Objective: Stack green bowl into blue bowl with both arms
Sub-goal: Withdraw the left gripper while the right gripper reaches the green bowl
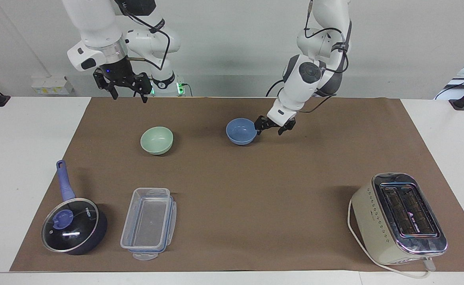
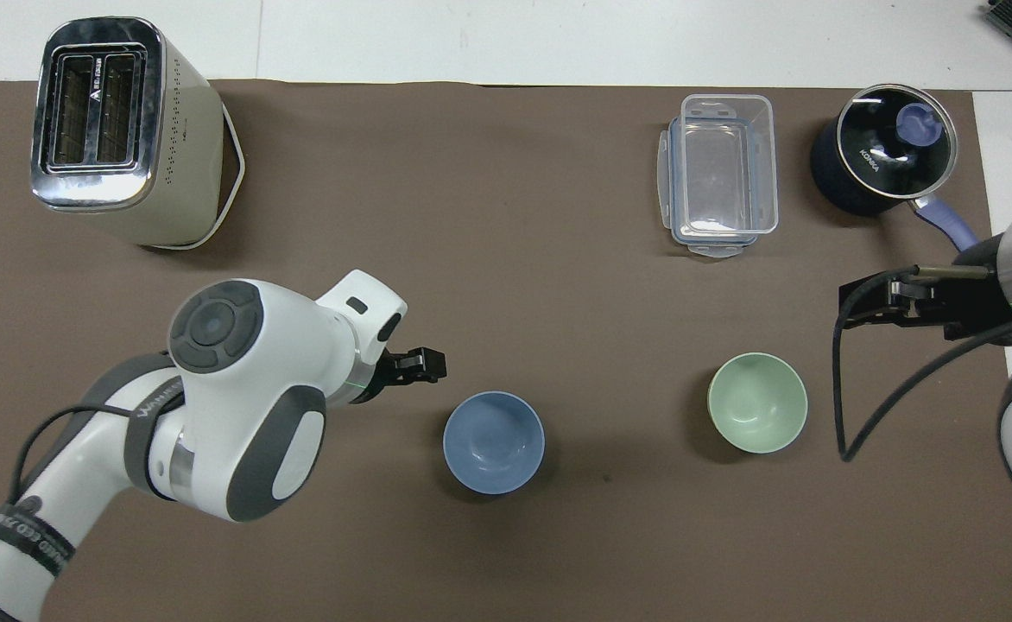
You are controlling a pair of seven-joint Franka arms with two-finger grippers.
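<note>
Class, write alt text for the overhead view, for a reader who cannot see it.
The blue bowl and green bowl sit apart, unstacked, on a brown mat. The left gripper, jaws open, is beside the blue bowl; the right gripper waits by the green bowl.

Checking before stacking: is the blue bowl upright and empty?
Upright and empty: the blue bowl sits mouth-up on the mat, its bare inside showing in the overhead view.
</note>
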